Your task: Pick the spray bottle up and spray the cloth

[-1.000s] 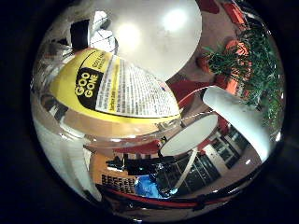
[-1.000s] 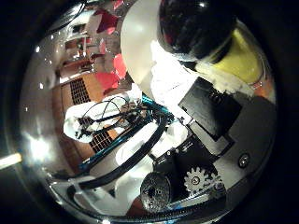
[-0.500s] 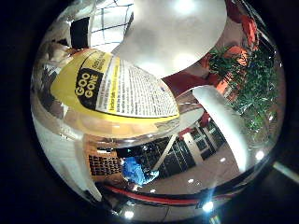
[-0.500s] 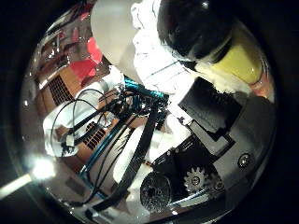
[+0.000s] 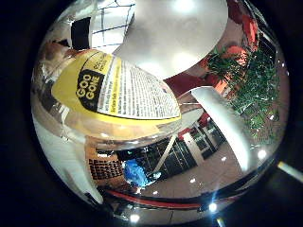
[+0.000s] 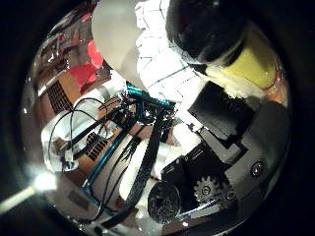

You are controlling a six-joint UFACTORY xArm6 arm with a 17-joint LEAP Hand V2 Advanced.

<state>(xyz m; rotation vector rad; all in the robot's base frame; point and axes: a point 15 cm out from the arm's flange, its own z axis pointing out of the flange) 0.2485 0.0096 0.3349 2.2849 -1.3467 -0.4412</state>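
Observation:
The spray bottle (image 5: 114, 90), with a yellow and white label, fills much of the right little finger side palm view and lies close against my palm. A white finger (image 5: 227, 123) of my hand curves beside it. In the right thumb side palm view the bottle's black spray head (image 6: 207, 29) and a yellow part (image 6: 251, 64) sit right by my hand (image 6: 221, 138), whose black and geared parts curl round below. A white, grid-textured piece (image 6: 157, 59), possibly the cloth, lies just beyond the spray head.
A large white round surface (image 5: 175, 38) and green plants (image 5: 251, 85) show behind the bottle. The teal arm (image 6: 138, 133) reaches down past red chairs (image 6: 89, 69), a wooden wall and bright lights.
The background has swung in both views, so the hand has turned with the bottle. The bottle keeps its place against the palm.

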